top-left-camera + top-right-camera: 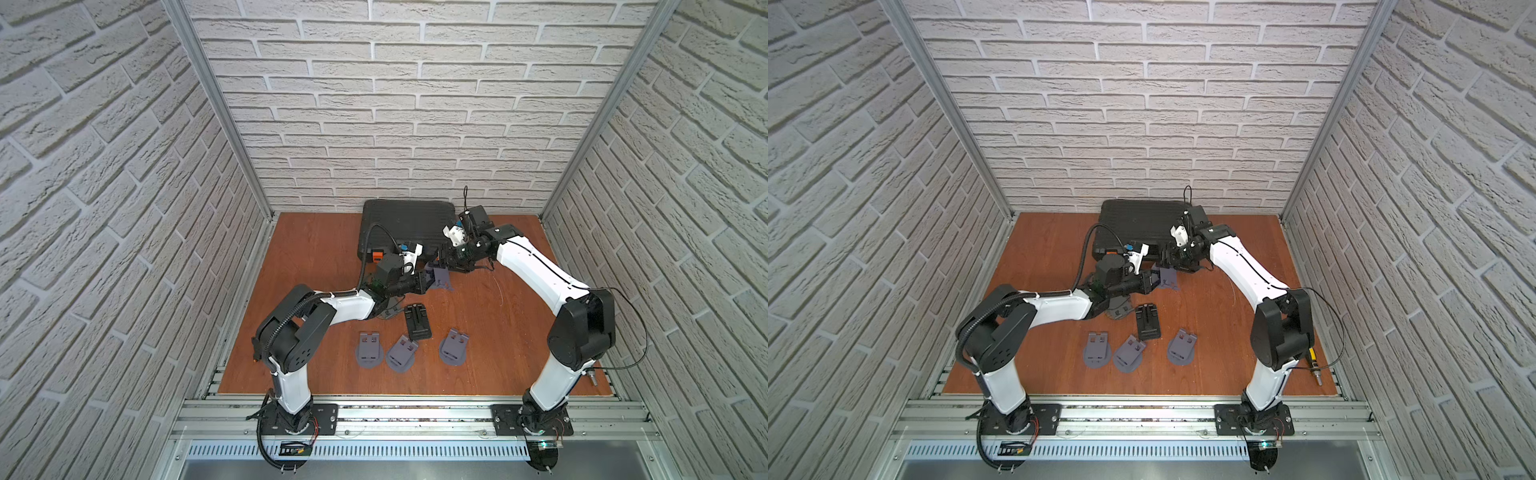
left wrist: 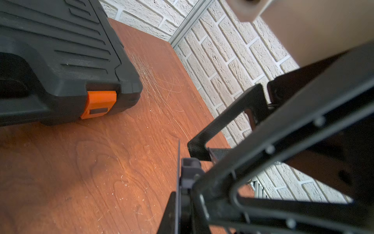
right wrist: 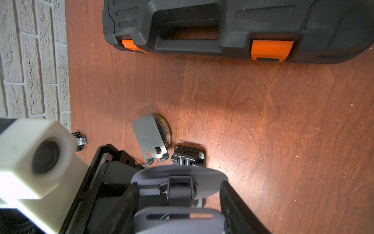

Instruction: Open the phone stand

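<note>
Stand (image 1: 440, 279) was held above table (image 1: 307, 257), near case (image 1: 405, 220), clenched by left gripper (image 1: 427, 282). Right gripper (image 1: 441, 262) was set around its plate; grip could not be told. Uneven pull might twist it loose.

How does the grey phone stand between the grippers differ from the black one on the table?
The grey phone stand is held off the table, left gripper shut on it, right gripper around it; the black stand lies flat, untouched. The grey one is partly unfolded, plates apart; the black one looks folded. The grey base is round, the black one rectangular. Both are hinged.
</note>
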Robot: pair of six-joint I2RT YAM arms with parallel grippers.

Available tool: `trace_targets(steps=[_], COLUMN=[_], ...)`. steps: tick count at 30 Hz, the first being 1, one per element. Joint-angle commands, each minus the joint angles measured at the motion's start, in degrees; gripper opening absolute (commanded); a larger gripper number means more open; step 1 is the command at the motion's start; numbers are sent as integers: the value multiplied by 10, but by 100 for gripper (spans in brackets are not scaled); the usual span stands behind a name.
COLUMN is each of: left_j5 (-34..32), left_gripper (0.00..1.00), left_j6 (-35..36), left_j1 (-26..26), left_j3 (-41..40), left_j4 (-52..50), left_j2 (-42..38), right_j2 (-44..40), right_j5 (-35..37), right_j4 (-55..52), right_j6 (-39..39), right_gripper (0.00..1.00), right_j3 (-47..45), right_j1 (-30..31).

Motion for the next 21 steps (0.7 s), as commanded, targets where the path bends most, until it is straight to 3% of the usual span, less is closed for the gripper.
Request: trace_targets(steps=[1,9,17,21], left_j5=[1,-3,-14,-31], left_gripper=[0,0,0,0], left_j6=[4,3,-3,-9], left_j1=[0,0,1,5], left_j3=[5,5,4,4], left_j4=[56,57,50,27], left_j2=[2,2,8,11], right_j2=[-3,-4,-16,-32], right_j5=[-11,-18,-11,9], right_j4=[1,7,18,27], right_j6=[-2,1,6,11], right_gripper=[59,55,28,23], right_j3=[-4,-13,-22,-21], right_j1=[3,3,3,3])
